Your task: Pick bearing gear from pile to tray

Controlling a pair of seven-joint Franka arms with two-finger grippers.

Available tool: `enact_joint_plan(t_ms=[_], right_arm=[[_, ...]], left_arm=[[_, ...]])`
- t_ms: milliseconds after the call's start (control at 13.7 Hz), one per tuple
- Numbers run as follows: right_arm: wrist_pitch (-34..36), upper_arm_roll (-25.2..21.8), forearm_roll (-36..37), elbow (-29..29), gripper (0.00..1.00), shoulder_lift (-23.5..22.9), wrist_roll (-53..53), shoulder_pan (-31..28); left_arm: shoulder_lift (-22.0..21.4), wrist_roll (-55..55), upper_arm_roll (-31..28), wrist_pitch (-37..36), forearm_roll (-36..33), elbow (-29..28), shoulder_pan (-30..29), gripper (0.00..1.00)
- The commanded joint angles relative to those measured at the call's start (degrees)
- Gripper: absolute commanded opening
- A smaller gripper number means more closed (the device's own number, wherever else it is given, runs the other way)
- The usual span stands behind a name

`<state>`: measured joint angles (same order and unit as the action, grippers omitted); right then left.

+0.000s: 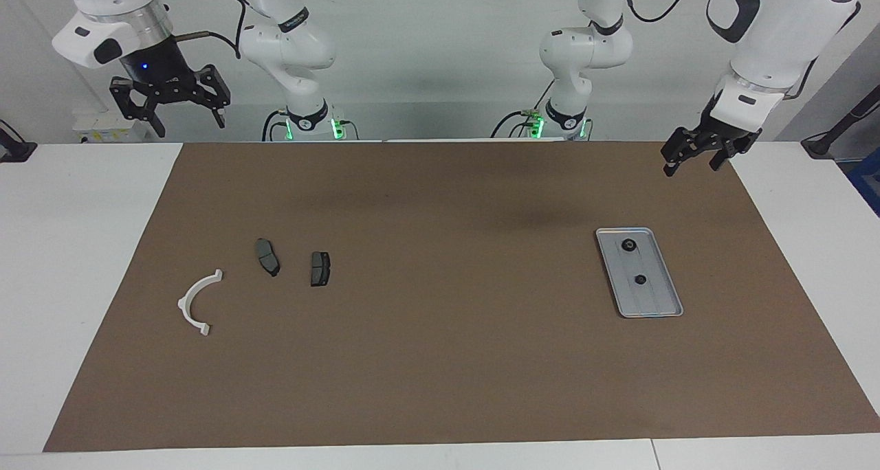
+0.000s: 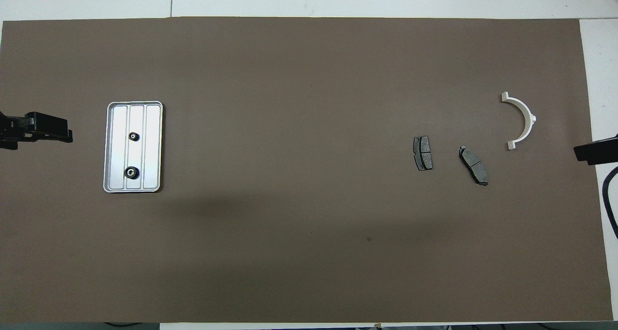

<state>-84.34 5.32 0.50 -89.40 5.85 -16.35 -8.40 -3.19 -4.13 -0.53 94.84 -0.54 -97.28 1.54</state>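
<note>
The silver ribbed tray (image 1: 653,304) (image 2: 153,127) lies on the brown mat toward the left arm's end. Two small black bearing gears (image 1: 627,245) (image 1: 640,280) (image 2: 130,172) (image 2: 133,136) rest in it. The pile toward the right arm's end is a white half-ring bracket (image 1: 198,301) (image 2: 521,120) and two dark grey plates (image 1: 267,257) (image 1: 320,268) (image 2: 473,165) (image 2: 423,153). My left gripper (image 1: 693,165) (image 2: 67,135) hangs open and empty over the mat's edge, apart from the tray. High over the mat's edge, my right gripper (image 1: 185,121) (image 2: 579,152) is open and empty.
The brown mat (image 1: 440,360) (image 2: 289,248) covers most of the white table (image 1: 75,250). Both arm bases (image 1: 306,123) (image 1: 564,123) stand at the robots' end. A black cable (image 2: 609,204) hangs by the right arm's end.
</note>
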Motion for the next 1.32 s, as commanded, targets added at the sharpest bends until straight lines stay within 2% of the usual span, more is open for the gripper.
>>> enact_joint_plan(t_ms=[0,366,732,1245], right_arm=[[-0.5,0.2,0.8,0.5,1.00,-0.2,-1.0,-0.2],[-0.5,0.2,0.8,0.4,1.00,-0.4,-0.9,-0.2],[0.2,0.3,-1.7,-0.6,1.00,-0.3,14.9,-0.2],[0.1,0.3,-1.9,-0.5,1.00,-0.4,22.8,-0.3]], left_arm=[[-1.1,0.3,-0.4,-0.6,-0.8,-0.5,0.5,1.00],[-1.1,0.3,-0.4,-0.6,-0.8,-0.5,0.5,1.00],[-1.1,0.3,-0.4,-0.6,-0.8,-0.5,0.5,1.00],[-1.1,0.3,-0.4,-0.6,-0.8,-0.5,0.5,1.00]])
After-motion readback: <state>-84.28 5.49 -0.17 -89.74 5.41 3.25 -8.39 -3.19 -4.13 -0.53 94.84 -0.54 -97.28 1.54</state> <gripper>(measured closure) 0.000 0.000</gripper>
